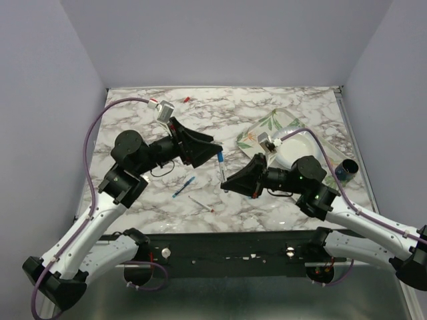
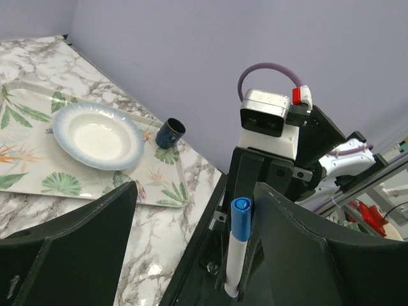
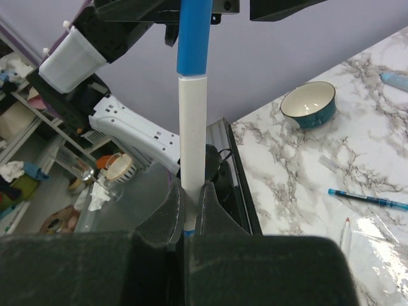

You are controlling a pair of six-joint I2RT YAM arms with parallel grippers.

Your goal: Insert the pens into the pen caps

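Top external: fixed, high behind arm bases point(image 1: 137, 241), looks down over whole marble table point(image 1: 280, 213). Left wrist: close range, faces right arm point(image 2: 341, 162) and tray point(image 2: 64, 185) (view tilted). Right wrist: close range, faces left arm point(image 3: 127, 127). All three share white pen point(image 1: 221, 167).

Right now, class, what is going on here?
The right fingers are shut on a white stick pen, holding it between the two arms. A blue plastic cap sits on its far end, between the left fingers, which stand open around it. A blue-barrelled pen and a thin white pen with a red tip lie on the marble table.
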